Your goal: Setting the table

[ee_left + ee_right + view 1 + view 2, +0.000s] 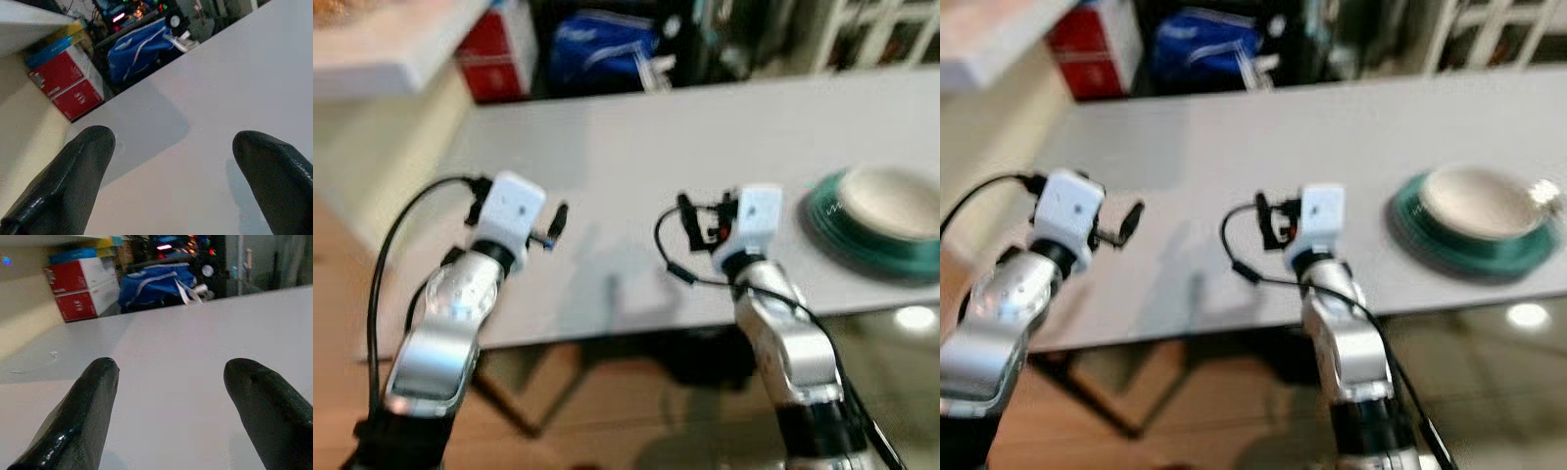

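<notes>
In the head views, I stood at the near edge of a long white table (636, 147), both of my arms raised over it; the picture was slightly blurred. A stack of green-rimmed plates (876, 217) with a cream bowl (1477, 201) on top sat on the table to my right, apart from my right arm, and a small shiny object at its far rim was too blurred to identify. Beyond the table's far edge stood a red and white box (497, 51) and a blue bag (602, 49); a pale shelf (382, 44) projected at my upper left. Wooden flooring showed under the table on my left. In the left wrist view, my left gripper (181, 171) hovered over bare tabletop with its two black fingers (73, 181) spread well apart and nothing between them; stacked red boxes and the blue bag lay past the table edge. In the right wrist view, my right gripper (181, 406) was likewise spread wide and empty above the white surface, its fingers (80, 416) pointing toward the same boxes, the bag and some lit electronics (183, 245) behind.
</notes>
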Motion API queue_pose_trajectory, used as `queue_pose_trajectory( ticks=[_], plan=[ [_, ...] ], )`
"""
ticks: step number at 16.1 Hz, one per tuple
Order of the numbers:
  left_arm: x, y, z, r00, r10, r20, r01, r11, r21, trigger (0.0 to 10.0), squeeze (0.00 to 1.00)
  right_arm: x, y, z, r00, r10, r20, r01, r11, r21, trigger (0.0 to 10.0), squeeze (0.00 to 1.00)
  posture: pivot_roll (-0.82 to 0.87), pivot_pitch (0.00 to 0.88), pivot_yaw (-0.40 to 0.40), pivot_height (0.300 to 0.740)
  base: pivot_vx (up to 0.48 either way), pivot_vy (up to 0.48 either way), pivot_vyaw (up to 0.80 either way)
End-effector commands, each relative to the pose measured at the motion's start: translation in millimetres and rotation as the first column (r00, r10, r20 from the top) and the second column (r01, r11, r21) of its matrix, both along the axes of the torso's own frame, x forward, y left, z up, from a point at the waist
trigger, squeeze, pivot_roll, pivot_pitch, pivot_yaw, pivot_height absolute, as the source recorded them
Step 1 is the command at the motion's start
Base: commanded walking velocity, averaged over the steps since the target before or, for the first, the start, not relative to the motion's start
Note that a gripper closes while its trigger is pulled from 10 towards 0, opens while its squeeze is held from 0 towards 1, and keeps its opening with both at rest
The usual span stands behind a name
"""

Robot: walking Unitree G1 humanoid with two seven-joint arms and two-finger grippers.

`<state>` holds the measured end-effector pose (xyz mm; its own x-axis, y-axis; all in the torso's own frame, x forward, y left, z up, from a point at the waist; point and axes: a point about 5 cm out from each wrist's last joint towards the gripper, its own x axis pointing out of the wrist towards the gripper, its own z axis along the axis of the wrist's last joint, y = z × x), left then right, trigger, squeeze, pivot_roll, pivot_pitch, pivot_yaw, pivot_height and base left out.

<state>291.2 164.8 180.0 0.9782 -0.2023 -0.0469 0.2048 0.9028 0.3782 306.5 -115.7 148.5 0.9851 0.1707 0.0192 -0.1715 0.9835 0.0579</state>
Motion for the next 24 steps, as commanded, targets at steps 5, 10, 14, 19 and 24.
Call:
queue_pose_trajectory(
  ticks=[5,10,14,19,24],
  plan=[
    [-13.8,47.9,-27,0.961,0.267,-0.076,-0.271,0.961,-0.059,10.0,0.00,-5.9,-17.8,-16,0.997,-0.033,-0.069,0.034,0.999,0.016,10.0,0.00,0.05,0.000,0.032,0.740,0.000,0.480,0.00],
    [-22.5,50.8,-41,0.961,0.258,-0.098,-0.263,0.964,-0.043,10.0,0.00,-18.4,-46.8,-29,0.995,0.025,-0.100,-0.041,0.986,-0.159,10.0,0.00,0.03,0.000,0.024,0.740,0.000,0.480,0.00],
    [-16.9,39.6,-30,0.970,0.239,-0.039,-0.241,0.968,-0.067,10.0,0.00,-13.4,-37.2,-14,0.997,-0.027,-0.074,0.025,0.999,-0.033,10.0,0.00,0.02,0.000,-0.005,0.740,0.000,0.480,0.00],
    [-18.1,29.2,-22,0.982,0.189,-0.006,-0.189,0.981,-0.045,10.0,0.00,-16.4,-19.7,-13,0.995,0.043,-0.092,-0.033,0.994,0.104,10.0,0.00,0.06,0.000,-0.021,0.740,0.000,0.480,0.00],
    [-12.8,16.1,-5,0.985,0.160,0.058,-0.155,0.984,-0.090,10.0,0.00,-4.1,-3.5,6,0.995,0.088,-0.049,-0.081,0.989,0.122,10.0,0.00,0.06,0.000,-0.042,0.740,0.000,0.384,0.00]
  ],
)
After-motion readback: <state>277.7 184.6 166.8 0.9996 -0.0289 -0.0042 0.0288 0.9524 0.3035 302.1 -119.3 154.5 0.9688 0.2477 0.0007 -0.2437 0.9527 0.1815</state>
